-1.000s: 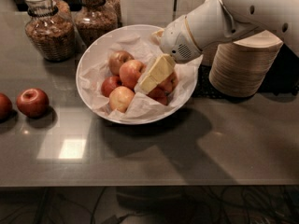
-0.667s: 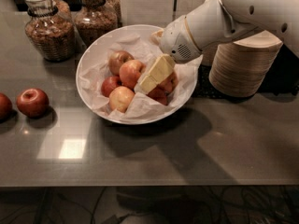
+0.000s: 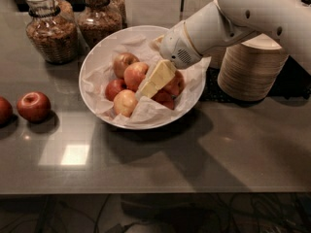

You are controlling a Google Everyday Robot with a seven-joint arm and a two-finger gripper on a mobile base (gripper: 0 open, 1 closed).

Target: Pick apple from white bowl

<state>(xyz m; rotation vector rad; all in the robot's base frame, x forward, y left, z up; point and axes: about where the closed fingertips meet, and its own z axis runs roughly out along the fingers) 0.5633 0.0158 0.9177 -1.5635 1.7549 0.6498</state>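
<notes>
The white bowl, lined with crumpled white paper, stands on the grey counter and holds several red and yellow-red apples. My gripper, cream-yellow at the end of the white arm, reaches down into the bowl from the right. It lies among the apples, over the middle of the pile, with one apple right beside it and another just below its tip. It partly hides the apples under it.
Two loose apples lie on the counter at the left, one cut by the frame edge. Two glass jars of brown food stand behind the bowl. A stack of beige disposable bowls stands at the right.
The gripper has shifted slightly down and to the left, deeper among the apples. The bowl and apples have not moved.
</notes>
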